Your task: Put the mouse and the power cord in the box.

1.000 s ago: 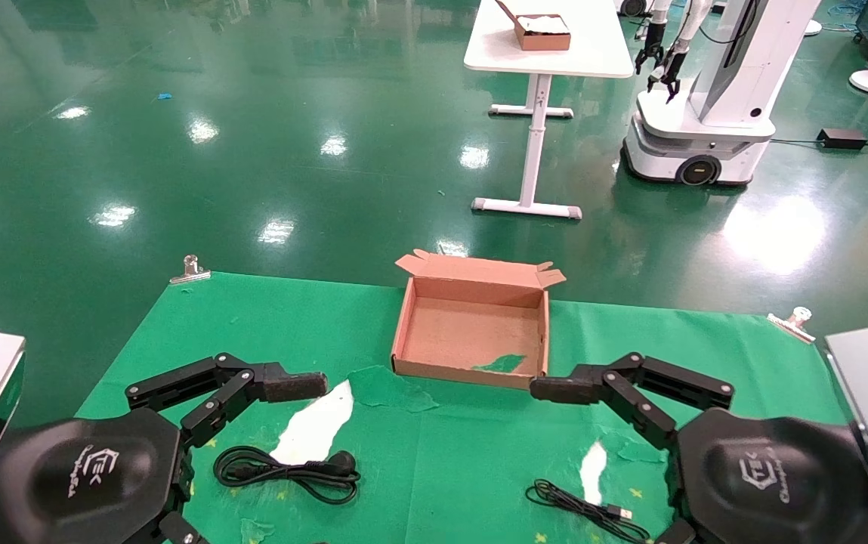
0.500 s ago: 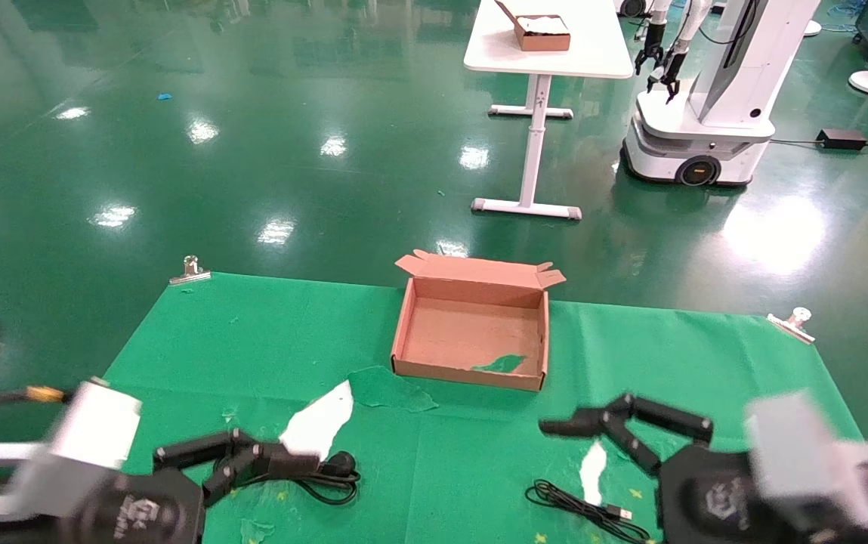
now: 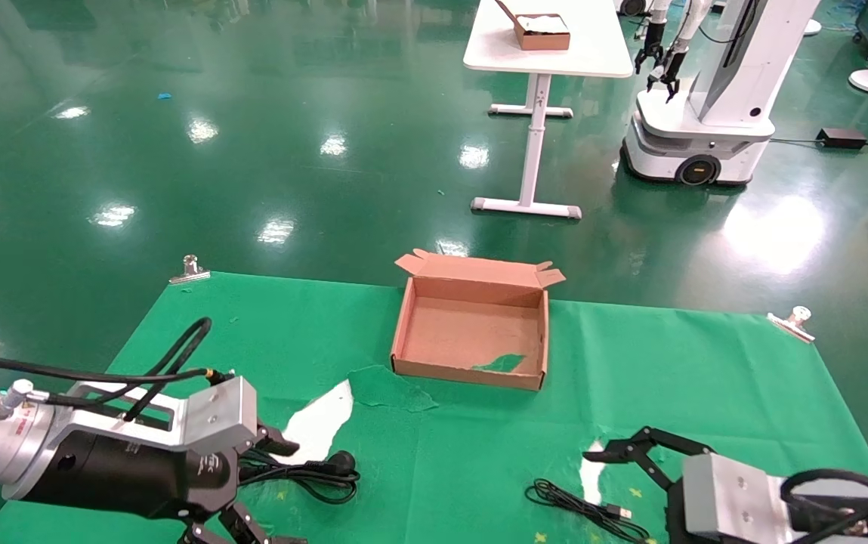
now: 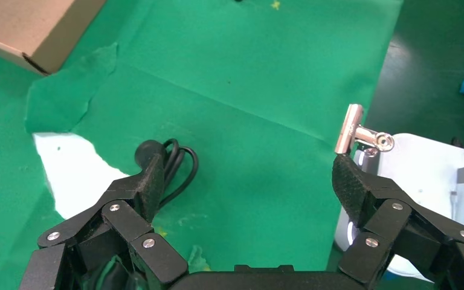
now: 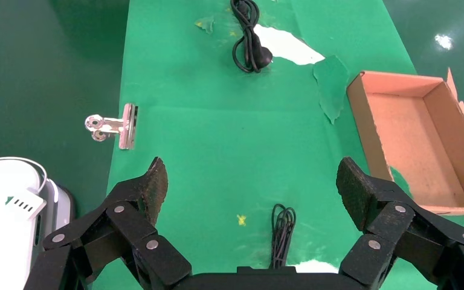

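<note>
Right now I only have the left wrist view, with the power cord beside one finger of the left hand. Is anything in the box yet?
Observer: No. The box holds only a green scrap stuck to its floor.
Operator: Where is the mouse?
Observer: Its thin cable lies on the green cloth on the robot's right; the mouse itself shows in no view.
Operator: And the right hand?
Observer: The right hand hangs open over that cable.
</note>
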You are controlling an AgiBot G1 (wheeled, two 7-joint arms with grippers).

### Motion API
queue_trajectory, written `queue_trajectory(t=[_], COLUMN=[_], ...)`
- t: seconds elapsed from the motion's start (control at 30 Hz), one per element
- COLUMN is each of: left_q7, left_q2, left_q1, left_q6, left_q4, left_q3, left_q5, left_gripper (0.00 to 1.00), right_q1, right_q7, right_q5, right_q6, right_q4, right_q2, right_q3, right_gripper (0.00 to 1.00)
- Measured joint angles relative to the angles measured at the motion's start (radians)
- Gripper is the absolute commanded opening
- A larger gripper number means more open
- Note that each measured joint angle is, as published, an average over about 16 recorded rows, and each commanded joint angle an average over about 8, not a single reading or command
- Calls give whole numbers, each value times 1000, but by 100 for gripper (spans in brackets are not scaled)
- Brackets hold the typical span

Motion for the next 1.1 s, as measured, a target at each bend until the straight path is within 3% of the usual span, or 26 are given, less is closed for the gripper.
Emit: queue_trajectory(t=[0.33, 0.77, 1.1], left_q7=[-17, 16, 66], left_q2=[78, 361, 498], left_q1=[-30, -125, -175], left_q6=[-47, -233, -348], left_q4=[92, 405, 635], left_q3=[68, 249, 304], left_q5=[124, 491, 602], left_gripper=[100, 100, 100], right_q1=[5, -4, -21], right_q7=[-5, -10, -29], right_q5=[-14, -22, -66], right_q6=[-10, -6, 11], right_q4=[-15, -39, -45], right_q2=[-4, 20, 31], right_q3=[-8, -3, -13], right_gripper=[100, 100, 100])
